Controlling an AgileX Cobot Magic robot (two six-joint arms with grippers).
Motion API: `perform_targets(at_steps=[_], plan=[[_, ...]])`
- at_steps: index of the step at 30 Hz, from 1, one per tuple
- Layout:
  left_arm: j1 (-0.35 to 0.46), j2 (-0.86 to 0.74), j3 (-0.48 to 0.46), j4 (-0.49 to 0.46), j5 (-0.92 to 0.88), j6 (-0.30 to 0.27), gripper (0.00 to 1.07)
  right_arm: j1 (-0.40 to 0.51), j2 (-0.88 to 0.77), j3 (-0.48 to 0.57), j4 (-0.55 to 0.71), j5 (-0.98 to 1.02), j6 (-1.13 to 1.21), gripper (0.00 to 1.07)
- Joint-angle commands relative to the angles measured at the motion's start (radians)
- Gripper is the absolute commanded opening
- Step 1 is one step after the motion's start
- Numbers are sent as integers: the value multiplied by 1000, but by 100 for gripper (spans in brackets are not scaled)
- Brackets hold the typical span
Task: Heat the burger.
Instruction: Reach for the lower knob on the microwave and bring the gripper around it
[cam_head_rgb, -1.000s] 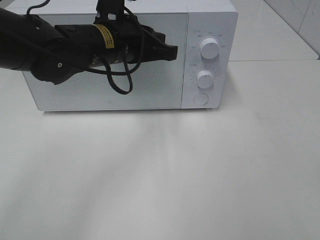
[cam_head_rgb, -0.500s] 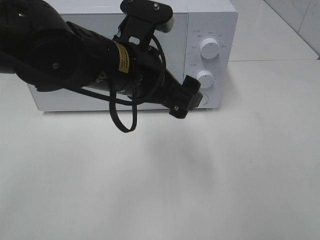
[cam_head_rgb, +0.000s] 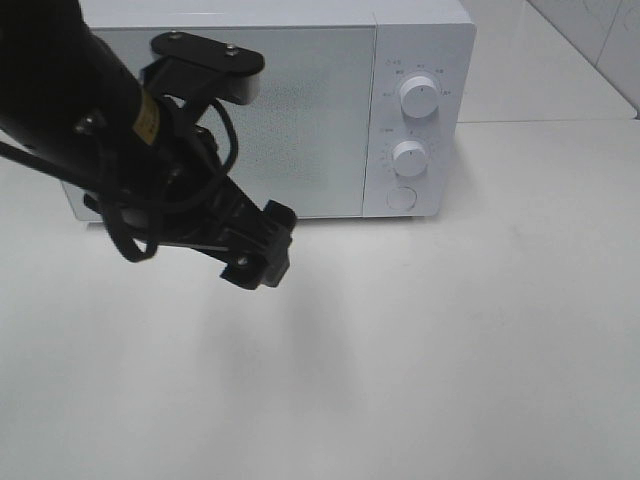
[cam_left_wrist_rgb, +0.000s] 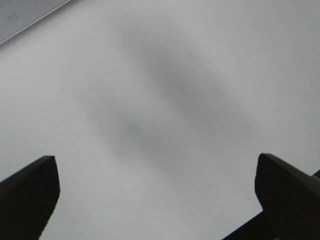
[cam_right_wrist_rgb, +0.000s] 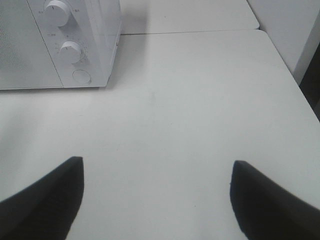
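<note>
L gripper (cam_head_rgb: 266, 248) swung back from white boxy microwave's (cam_head_rgb: 445, 45) front to over white tabletop (cam_head_rgb: 460, 360); jaws wide, empty. R gripper (cam_right_wrist_rgb: 157, 172) same. Door (cam_head_rgb: 310, 110) shut, burger unseen, prob inside; heating likely set.

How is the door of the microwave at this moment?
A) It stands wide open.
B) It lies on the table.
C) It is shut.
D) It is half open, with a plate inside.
C: the microwave door lies flush beside the control panel, with no gap and no view inside.

Mock kitchen bench, white microwave (cam_head_rgb: 300, 110), white table (cam_head_rgb: 460, 350)
</note>
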Motion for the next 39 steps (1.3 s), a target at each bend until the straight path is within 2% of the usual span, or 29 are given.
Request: perform_targets(at_steps=[1,5,6,7,8,10,11,12,14,16,17,19,20,21,23,24,25,26,27,28,29,30,31,34,39], plan=[[24,-35,-2,-13,63,-6,100,-4,-26,4,2,-8,-5,76],[87,-95,-2,-22,124,-5,100,-4,-26,4,2,-8,-5,76],[123,-122,-2,-24,146,1,100,-4,-26,4,2,-8,-5,76],[123,-122,-2,-24,146,1,100,-4,-26,4,2,-8,-5,76],[170,-147,-2,-26,168,2,99,-4,-26,4,2,-8,-5,76],[196,-160,-2,-29,185,2,99,-4,-26,4,2,-8,-5,76],[244,-183,-2,-42,214,19,99,-4,-26,4,2,-8,-5,76],[244,-183,-2,-42,214,19,99,-4,-26,4,2,-8,-5,76],[321,-212,-2,-69,255,68,98,-4,-26,4,2,-8,-5,76],[345,-218,-2,-75,265,79,99,-4,-26,4,2,-8,-5,76],[405,-235,-2,-94,288,111,98,-4,-26,4,2,-8,-5,76],[436,-240,-2,-103,299,125,98,-4,-26,4,2,-8,-5,76],[497,-251,1,-119,318,151,98,-4,-26,4,2,-8,-5,76],[497,-251,1,-119,318,151,98,-4,-26,4,2,-8,-5,76],[590,-262,23,-156,348,199,98,-4,-26,4,2,-8,-5,76],[590,-262,23,-156,348,199,98,-4,-26,4,2,-8,-5,76],[656,-274,60,-191,358,232,98,-4,-26,4,2,-8,-5,76],[689,-282,83,-213,360,251,98,-4,-26,4,2,-8,-5,76],[689,-282,83,-213,360,251,98,-4,-26,4,2,-8,-5,76],[744,-306,132,-259,357,297,98,-4,-26,4,2,-8,-5,76],[774,-321,160,-285,353,319,98,-4,-26,4,2,-8,-5,76],[774,-321,160,-285,353,319,98,-4,-26,4,2,-8,-5,76],[821,-353,209,-325,337,339,98,-4,-26,4,2,-8,-5,76],[869,-407,271,-343,325,344,98,-4,-26,4,2,-8,-5,76],[873,-512,347,-304,342,346,98,-4,-26,4,2,-8,-5,76]])
